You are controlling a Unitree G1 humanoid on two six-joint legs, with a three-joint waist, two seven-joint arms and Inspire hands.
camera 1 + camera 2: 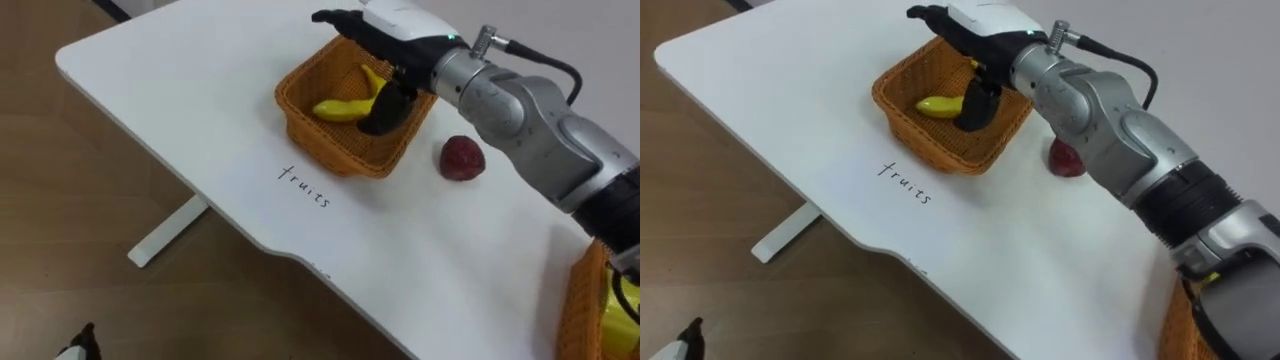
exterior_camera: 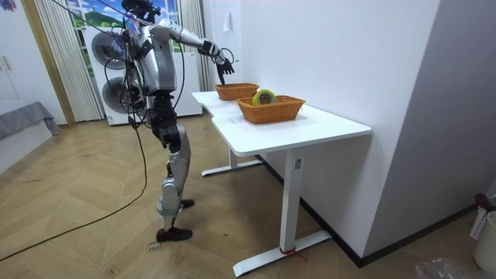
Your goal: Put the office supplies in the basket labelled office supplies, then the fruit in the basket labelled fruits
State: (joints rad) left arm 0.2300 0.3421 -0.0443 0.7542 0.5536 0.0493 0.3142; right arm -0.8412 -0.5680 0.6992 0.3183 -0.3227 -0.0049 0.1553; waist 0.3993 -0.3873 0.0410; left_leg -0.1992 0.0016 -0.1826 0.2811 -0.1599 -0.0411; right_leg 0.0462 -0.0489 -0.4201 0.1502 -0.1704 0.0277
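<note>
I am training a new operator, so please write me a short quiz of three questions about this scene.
1. True or false: the banana lies inside the basket beside the written word fruits.
2. Where is the red fruit? A in that basket; B on the table; C on top of the banana.
3. Fill in: the right hand reaches over the basket holding the ____.
Key: 1 true; 2 B; 3 banana.

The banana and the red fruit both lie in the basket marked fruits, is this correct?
Not quite. The banana lies in the basket, but the red fruit lies on the table beside it, as the left eye view shows.
</note>
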